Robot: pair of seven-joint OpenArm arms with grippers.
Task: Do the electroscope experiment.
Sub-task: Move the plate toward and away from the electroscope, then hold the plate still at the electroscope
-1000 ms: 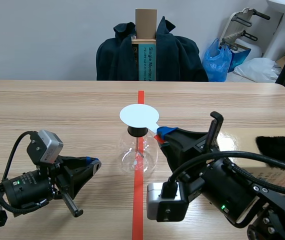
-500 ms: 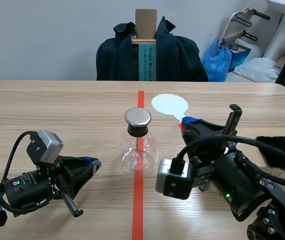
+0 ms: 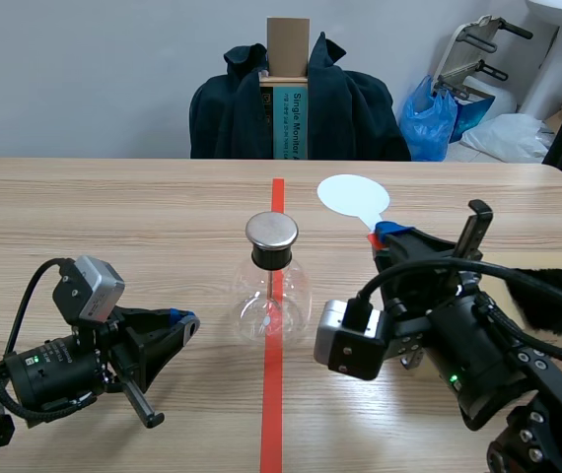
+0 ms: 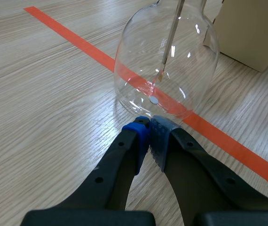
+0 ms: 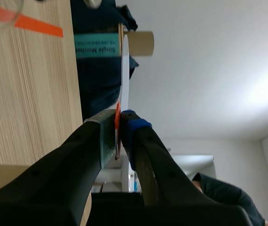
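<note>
The glass flask stands on the tape line, with the left claw closed empty just beside its base. The right claw, clamped on the stem of the white disc, holds it up to the right of the flask's cap; a low swing in could topple the flask.

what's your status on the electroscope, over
Left tool shut, empty, at flask base. Right tool shut on white disc, held up right of the metal cap. Nothing between disc and cap.
</note>
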